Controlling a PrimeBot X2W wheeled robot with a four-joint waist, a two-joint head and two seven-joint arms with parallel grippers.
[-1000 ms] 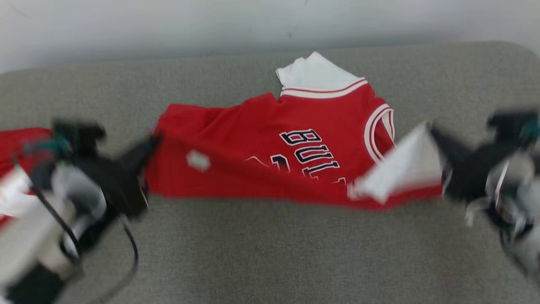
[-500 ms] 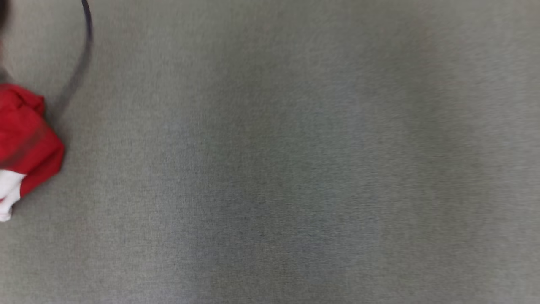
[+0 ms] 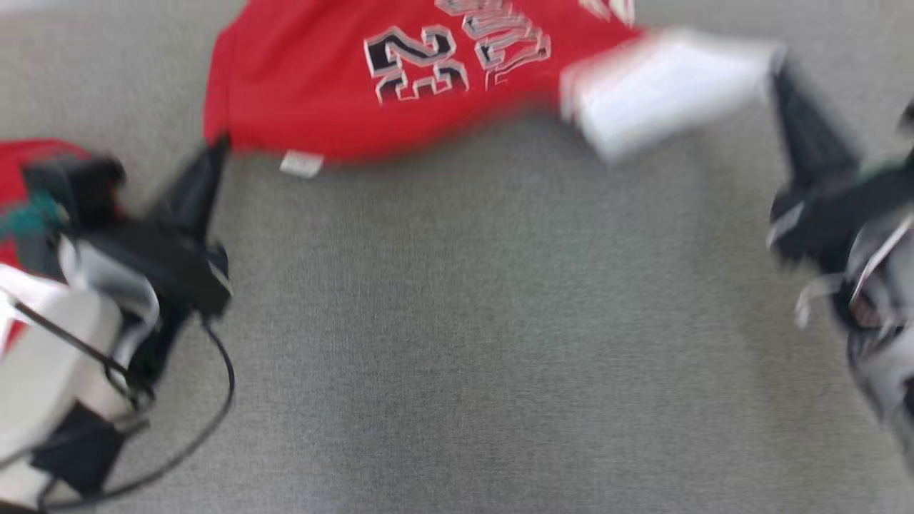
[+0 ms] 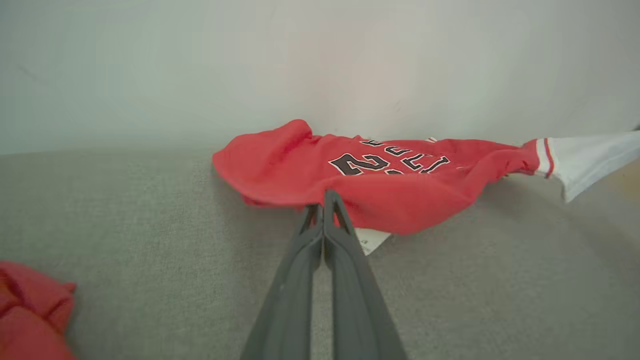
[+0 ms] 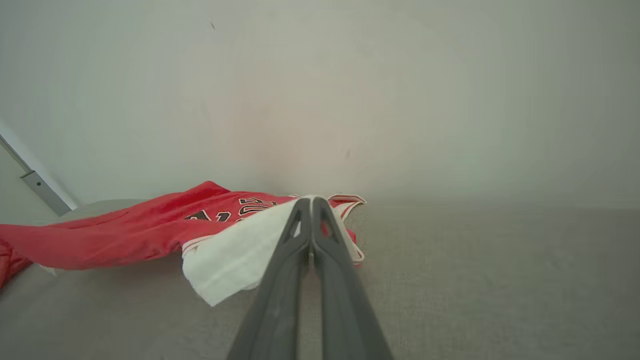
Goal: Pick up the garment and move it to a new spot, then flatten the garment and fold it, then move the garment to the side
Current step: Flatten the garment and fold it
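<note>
Behind garment (image 4: 400, 200), wrist views show wall (image 4: 320, 65); left end effector (image 4: 323, 202) and right end effector (image 5: 311, 201) clamp it.

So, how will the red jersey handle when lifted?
Likely floppy: the jersey sags and wrinkles between the left gripper and right gripper. Probably light, since fingertip pinches hold its edges up. The white sleeve may droop and fold over.

Grey fabric surface (image 3: 457, 343): red jersey (image 3: 321, 93) partly resting, second red garment (image 4: 30, 320) left
</note>
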